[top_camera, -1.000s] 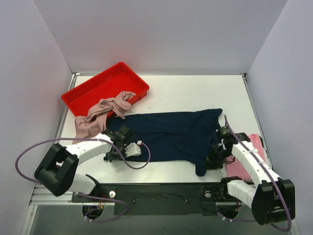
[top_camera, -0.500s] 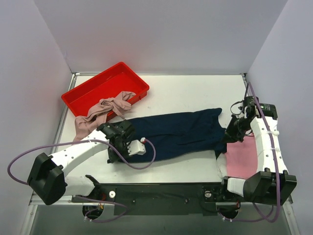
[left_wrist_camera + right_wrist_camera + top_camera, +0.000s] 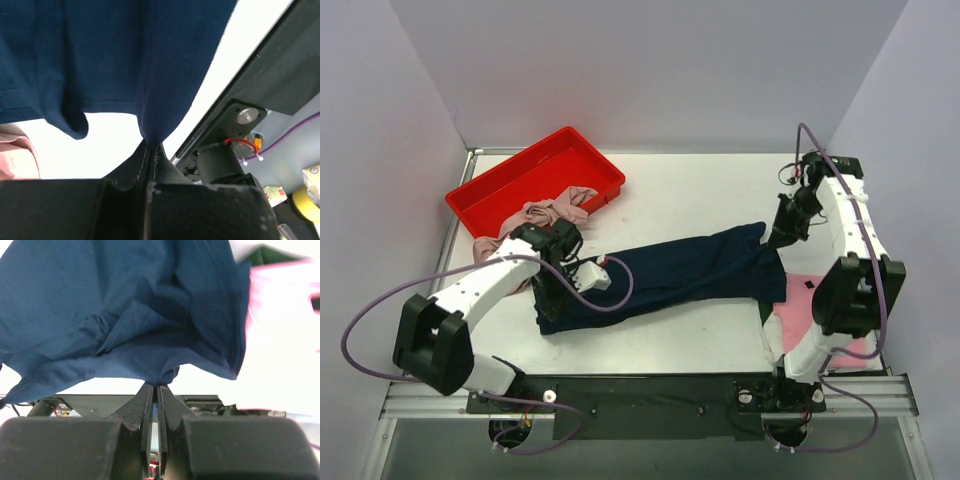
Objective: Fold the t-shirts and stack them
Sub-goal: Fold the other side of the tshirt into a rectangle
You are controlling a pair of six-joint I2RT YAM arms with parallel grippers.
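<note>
a: white table top [image 3: 690,195], plain grey walls [image 3: 650,70] on three sides. where's the shirt?

b: dark navy blue cloth t-shirt [image 3: 690,270], mid-table, drawn out long between the two arms. long axis runs left to right but skewed: left end nearer the arm bases, right end farther back. a flap drops from the right end toward the near edge.

a: grippers?

b: left gripper [image 3: 150,150] is pinched tight on a fold of the navy hem, with cloth squeezed between the fingers. right gripper [image 3: 156,385] is the same, clamped on a bunched bit of navy cloth. from above, the left one sits at the shirt's left end and the right one at its far right corner.

a: is it off the table?

b: partly. both gripped ends are lifted, the middle still lies on it.

a: containers?

b: one red rectangular plastic tray [image 3: 535,175], far left, set at an angle. dusty beige-pink cloth t-shirt [image 3: 545,215] is crumpled at the tray's near side, part inside, part spilling over the near rim onto the table beside the left arm.

a: third shirt?

b: bright pink cloth t-shirt [image 3: 800,315] lies flat, near right, under the right arm. the navy flap reaches its far left corner. overlapping or only touching, cannot tell.
</note>
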